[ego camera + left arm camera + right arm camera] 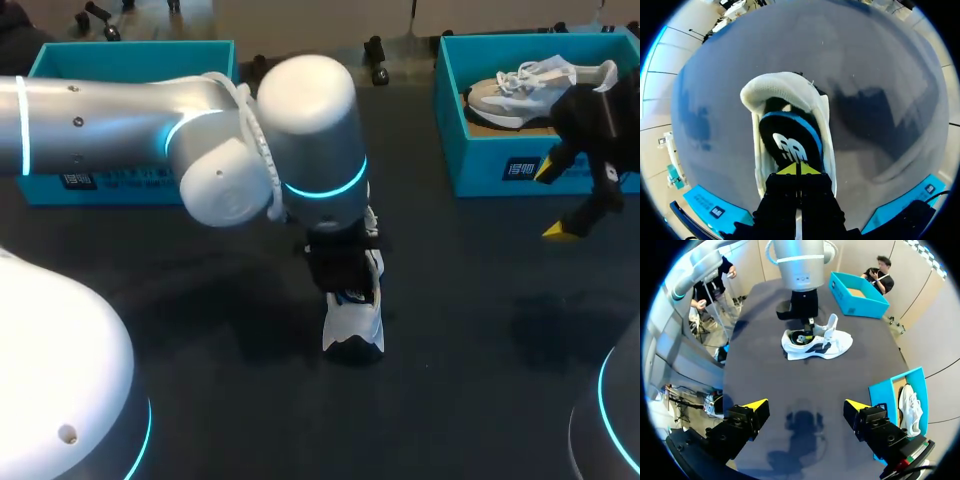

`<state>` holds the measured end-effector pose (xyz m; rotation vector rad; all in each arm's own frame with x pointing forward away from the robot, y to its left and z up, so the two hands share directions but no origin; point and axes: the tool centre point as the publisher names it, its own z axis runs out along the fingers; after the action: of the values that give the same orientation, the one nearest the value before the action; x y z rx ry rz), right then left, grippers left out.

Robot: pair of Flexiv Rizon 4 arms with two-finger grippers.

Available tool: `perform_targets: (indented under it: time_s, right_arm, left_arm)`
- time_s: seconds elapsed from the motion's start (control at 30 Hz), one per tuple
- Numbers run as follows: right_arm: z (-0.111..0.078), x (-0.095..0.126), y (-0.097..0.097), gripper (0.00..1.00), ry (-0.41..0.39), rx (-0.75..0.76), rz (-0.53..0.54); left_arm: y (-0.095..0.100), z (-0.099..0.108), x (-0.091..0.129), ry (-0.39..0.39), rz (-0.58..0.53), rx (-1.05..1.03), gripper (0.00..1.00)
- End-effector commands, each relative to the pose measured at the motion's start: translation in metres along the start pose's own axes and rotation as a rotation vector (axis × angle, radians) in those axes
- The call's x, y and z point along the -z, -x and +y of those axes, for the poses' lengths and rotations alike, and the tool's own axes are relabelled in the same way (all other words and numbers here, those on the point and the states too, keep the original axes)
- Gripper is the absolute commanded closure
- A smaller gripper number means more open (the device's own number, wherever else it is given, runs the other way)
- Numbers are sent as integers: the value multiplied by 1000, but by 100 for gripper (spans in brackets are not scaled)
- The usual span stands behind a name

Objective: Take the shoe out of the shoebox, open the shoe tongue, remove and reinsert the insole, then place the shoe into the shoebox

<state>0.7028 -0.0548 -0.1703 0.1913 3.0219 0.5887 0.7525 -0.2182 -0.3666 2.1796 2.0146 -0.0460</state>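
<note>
Dark desk (480,330): our left pincer (796,169) pinches the blue insole (790,142) inside the white sneaker (785,87); our right pincer (806,404) hangs open

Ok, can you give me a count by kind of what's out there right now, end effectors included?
shoes: 2
boxes: 2
insole: 1
end effectors, left and right: 2
Total: 7
</note>
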Motion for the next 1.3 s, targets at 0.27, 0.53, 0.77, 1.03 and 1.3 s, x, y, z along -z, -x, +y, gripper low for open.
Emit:
perform_targets:
  time_s: [0.27,0.53,0.77,1.03,1.3]
  right_arm:
    - [0,-1,0,0,-2,0,0]
    - [0,-1,0,0,-2,0,0]
    - [0,-1,0,0,-2,0,0]
    - [0,-1,0,0,-2,0,0]
    - [0,-1,0,0,-2,0,0]
  left_arm:
    - [0,-13,-20,35,33,-6,100]
    - [1,-12,-8,40,11,6,100]
    - [0,-21,7,-28,22,-31,100]
    - [2,-38,-17,-63,46,-30,100]
    - [5,-42,-34,-58,56,4,100]
